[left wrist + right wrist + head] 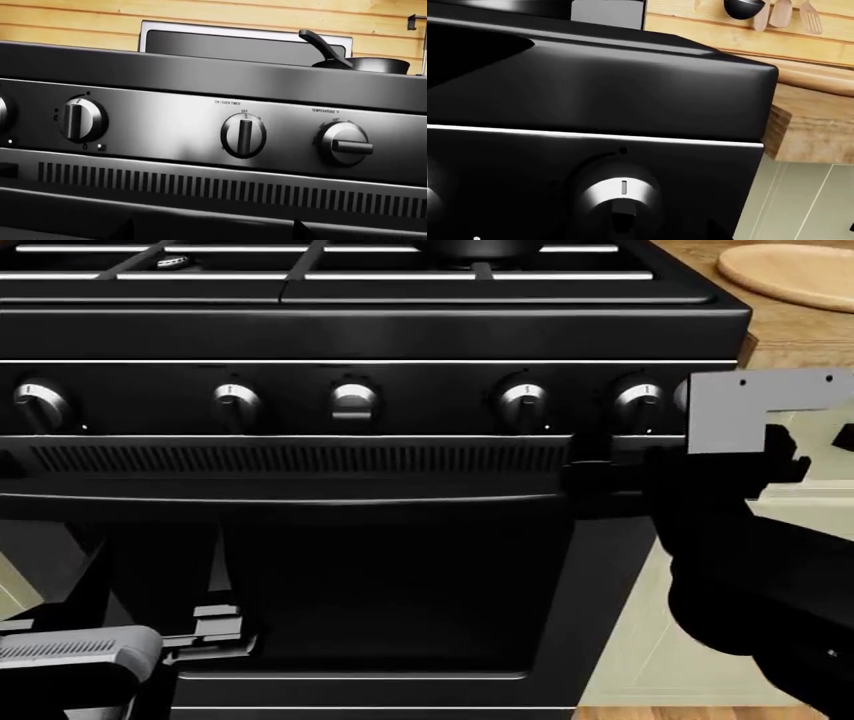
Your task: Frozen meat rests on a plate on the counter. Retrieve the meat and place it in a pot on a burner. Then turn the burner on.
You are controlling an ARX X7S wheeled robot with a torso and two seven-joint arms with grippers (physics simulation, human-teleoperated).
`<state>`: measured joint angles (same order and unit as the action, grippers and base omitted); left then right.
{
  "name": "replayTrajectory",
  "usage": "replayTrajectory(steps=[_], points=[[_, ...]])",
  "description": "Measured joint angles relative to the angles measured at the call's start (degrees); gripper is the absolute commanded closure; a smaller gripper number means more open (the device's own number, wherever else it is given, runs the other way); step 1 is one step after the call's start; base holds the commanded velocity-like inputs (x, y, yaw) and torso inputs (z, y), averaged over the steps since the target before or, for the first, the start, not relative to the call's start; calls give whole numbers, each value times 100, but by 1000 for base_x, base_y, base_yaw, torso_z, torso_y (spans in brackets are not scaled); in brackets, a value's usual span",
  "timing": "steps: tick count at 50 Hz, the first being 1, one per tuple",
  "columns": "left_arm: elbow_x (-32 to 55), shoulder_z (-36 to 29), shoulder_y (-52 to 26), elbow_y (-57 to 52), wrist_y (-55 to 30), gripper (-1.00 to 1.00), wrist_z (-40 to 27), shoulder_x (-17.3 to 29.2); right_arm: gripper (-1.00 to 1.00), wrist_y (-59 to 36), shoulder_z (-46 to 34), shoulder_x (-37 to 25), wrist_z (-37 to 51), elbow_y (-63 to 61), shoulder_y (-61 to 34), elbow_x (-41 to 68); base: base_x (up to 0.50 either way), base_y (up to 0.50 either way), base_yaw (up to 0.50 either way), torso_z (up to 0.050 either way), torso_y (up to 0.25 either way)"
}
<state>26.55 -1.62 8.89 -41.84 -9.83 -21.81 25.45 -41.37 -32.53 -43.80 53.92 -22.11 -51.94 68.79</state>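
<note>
Low by the oven door, the left pincer (224, 630) hangs well away from the controls; its opening cannot be told. The right pincer (597, 474) is the nearer, just under the right-hand knob (620, 196), whose bar stands upright; its jaws are also unreadable. Farther back, the pot (363, 64) sits on the stove. Farthest right, the plate (790, 275) lies on the counter (810, 125). The meat shows nowhere.

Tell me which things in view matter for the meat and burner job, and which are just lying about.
Job:
pot on the stove top
plate on the counter
burner knobs, such as the knob before the right arm

Lying about:
oven timer dial
temperature dial
hanging utensils on the wall
</note>
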Motion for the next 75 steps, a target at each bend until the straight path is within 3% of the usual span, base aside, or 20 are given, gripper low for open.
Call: replayTrajectory(steps=[28,29,56,75], points=[[37,-20,-14,80,36,-100,-21,20,-100,-23,-210,170,-55,271,-152,-277,6,0,3,0,0],[38,-20,-14,84,38,-100,-21,21,100,-26,-218,174,-50,266,-152,-290,11,3,7,0,0],[35,-72,22,63,74,-100,-38,53,100,161,-247,185,94,338,-190,32,8,0,4,0,0],[82,-69,50,-6,88,-100,-62,93,100,-236,-663,93,117,230,-447,-391,3,1,3,0,0]])
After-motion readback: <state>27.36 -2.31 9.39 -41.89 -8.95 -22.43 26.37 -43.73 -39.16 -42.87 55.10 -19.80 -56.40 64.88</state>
